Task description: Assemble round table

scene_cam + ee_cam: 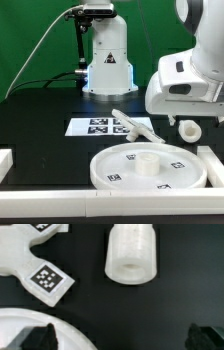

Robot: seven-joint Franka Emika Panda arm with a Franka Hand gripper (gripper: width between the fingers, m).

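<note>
Pincer (122, 339) hangs spread wide and empty near the short white plastic cylinder leg (132, 255). Probably lining up a grab.

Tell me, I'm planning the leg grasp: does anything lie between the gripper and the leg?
Nothing visible does. Only bare black table shows between the open gripper and the leg; the base piece lies aside, apart from it.
</note>
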